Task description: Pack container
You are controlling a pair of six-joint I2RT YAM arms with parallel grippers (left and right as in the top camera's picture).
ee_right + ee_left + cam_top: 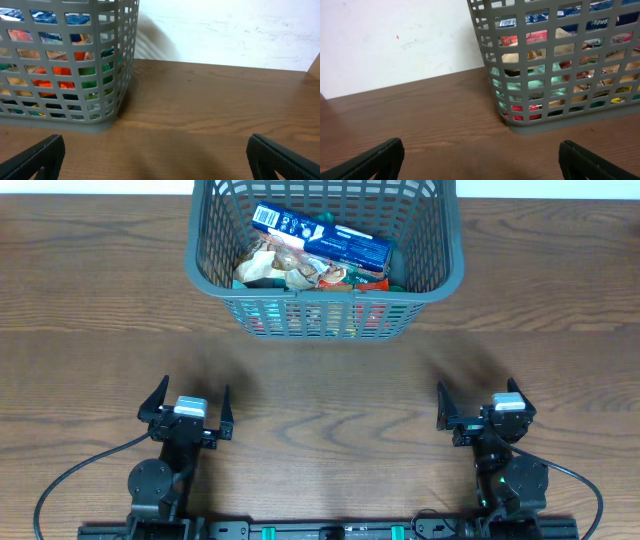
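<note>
container (325,315) at far centre of table (330,395), upright, well ahead of both arms
inside: blue box (320,237) lying on top of heap of mixed packets (285,270), heap below rim
wrist views: coloured packs visible through lattice, nothing else on wood
left gripper (192,402): jaws spread full, holding nothing, parked near edge
right gripper (477,392): same, wide open, empty
no item seen outside container in any view
judgement: packing looks done or near done, nothing visibly left to pick

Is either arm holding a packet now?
No, the left fingers and right fingers are spread wide with nothing between them, short of the container.
</note>
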